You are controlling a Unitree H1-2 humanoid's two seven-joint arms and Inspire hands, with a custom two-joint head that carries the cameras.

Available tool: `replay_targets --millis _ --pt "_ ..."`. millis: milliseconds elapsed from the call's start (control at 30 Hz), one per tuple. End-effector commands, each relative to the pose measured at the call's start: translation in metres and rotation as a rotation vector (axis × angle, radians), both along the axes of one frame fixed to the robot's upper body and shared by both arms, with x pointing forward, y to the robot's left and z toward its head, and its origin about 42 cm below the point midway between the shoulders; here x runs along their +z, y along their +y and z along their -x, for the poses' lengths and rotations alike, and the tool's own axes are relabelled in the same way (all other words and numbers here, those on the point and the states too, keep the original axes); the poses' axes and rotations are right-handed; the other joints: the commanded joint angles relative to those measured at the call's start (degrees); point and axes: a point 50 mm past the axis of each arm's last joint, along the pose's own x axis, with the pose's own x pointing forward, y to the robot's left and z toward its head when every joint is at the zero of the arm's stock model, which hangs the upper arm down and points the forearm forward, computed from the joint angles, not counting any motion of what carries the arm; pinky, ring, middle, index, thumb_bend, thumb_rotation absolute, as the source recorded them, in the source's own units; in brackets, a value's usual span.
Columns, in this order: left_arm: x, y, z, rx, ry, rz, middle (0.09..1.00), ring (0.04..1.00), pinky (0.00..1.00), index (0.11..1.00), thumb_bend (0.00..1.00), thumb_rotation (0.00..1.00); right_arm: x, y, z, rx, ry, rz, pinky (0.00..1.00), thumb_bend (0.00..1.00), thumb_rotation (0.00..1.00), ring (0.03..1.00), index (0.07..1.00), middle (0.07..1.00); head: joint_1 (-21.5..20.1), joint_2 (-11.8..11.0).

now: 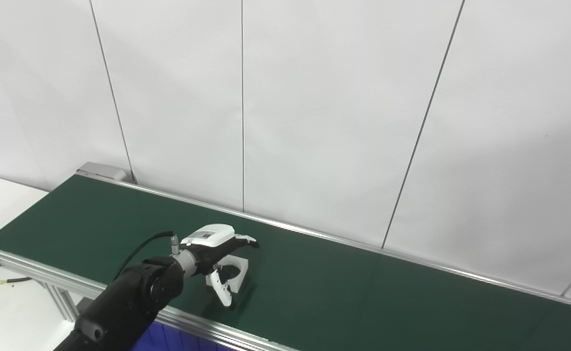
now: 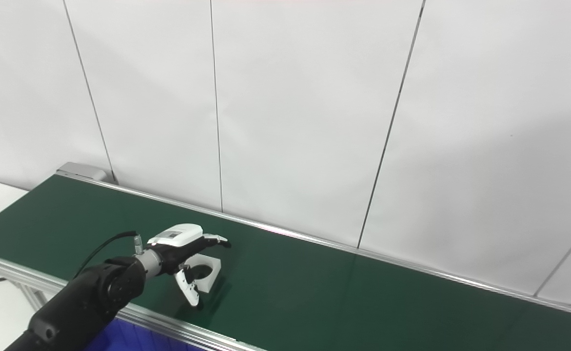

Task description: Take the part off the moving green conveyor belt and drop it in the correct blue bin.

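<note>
White wall panels back the green conveyor belt (image 1: pixel 363 287). Left hand (image 1: pixel 214 256) has its fingers (image 1: pixel 246 240) apart over the white part (image 1: pixel 239 278), thumb beside it — unclamped. Belt motion could carry it out from under them.

Both head cameras look down and forward from above the near edge of the long dark green conveyor belt (image 1: pixel 344 273), facing the white panelled wall (image 2: pixel 295 107). Set side by side, they share almost the whole scene, the right eye view shifted slightly.
</note>
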Motion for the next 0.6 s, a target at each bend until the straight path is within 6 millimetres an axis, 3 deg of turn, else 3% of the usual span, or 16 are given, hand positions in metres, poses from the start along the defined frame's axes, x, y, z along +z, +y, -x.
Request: replay_targets --millis 0,567 --pt "0.016 -0.001 -0.012 0.012 -0.062 -0.016 0.921 0.923 0.88 0.887 0.94 0.00 0.012 0.000 -0.004 0.000 -0.062 -0.023 0.73 0.81 0.32 0.800 0.894 0.841 0.2 0.1" --pt "0.002 -0.015 -0.036 0.032 -0.005 -0.074 0.925 0.926 0.92 0.899 0.91 0.02 0.012 -0.002 -0.003 0.004 -0.059 -0.021 0.74 0.81 0.32 0.808 0.901 0.845 0.1 0.1"
